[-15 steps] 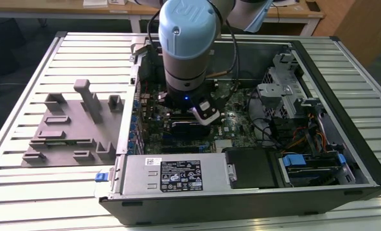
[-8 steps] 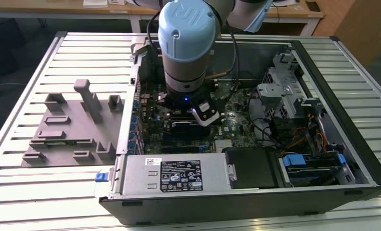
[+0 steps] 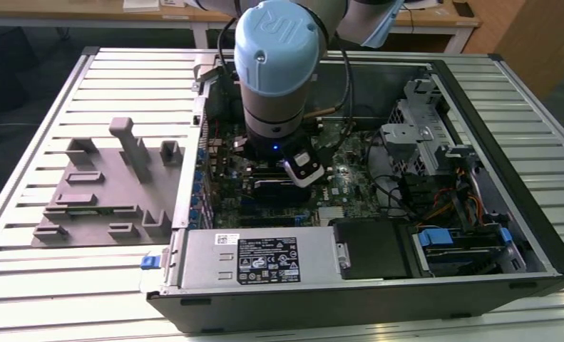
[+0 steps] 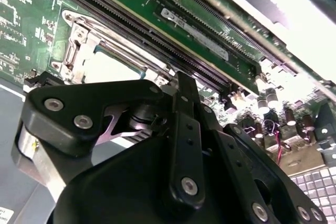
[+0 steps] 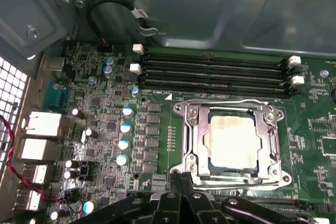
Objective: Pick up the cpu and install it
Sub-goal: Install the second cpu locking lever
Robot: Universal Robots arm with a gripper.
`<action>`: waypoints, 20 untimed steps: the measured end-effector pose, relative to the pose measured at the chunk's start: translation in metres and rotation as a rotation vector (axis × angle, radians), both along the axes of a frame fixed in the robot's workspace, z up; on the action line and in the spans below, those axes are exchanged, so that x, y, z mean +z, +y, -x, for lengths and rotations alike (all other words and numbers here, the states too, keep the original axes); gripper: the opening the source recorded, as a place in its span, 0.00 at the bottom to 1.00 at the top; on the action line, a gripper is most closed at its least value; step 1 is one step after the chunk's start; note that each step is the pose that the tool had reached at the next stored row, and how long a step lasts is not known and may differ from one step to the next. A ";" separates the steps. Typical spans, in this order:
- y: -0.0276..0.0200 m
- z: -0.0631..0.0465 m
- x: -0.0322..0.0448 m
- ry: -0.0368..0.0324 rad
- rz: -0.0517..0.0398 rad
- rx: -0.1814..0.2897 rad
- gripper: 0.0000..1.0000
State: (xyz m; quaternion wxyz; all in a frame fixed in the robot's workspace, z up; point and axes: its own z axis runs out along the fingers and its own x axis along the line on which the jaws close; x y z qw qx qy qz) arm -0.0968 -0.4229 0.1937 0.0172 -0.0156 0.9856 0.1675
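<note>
An open computer case (image 3: 472,235) lies on its side on a pale slatted metal surface (image 3: 34,278), its green circuit board (image 3: 334,192) facing up. The robot arm (image 3: 277,78), with a light blue cap on its grey joint, reaches straight down into the middle of the case and hides the board beneath it; a small blue light glows low on the wrist. Along the case's near edge sits a silver power supply box (image 3: 253,260) with a black label, and beside it a black drive bay (image 3: 377,249) with blue clips. On the exterior view's left, just beside the case, rests a grey holder of plastic blocks (image 3: 105,189). Wooden desks (image 3: 153,11) stand behind.
</note>
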 end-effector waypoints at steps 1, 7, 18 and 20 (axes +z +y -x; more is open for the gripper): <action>0.0001 0.000 -0.0004 -0.0001 -0.0042 0.000 0.11; 0.0010 0.000 -0.0031 -0.0002 -0.0158 0.000 0.11; 0.0016 0.000 -0.0072 -0.0007 -0.0195 0.000 0.11; 0.0022 0.000 -0.0074 -0.0007 -0.0187 0.000 0.11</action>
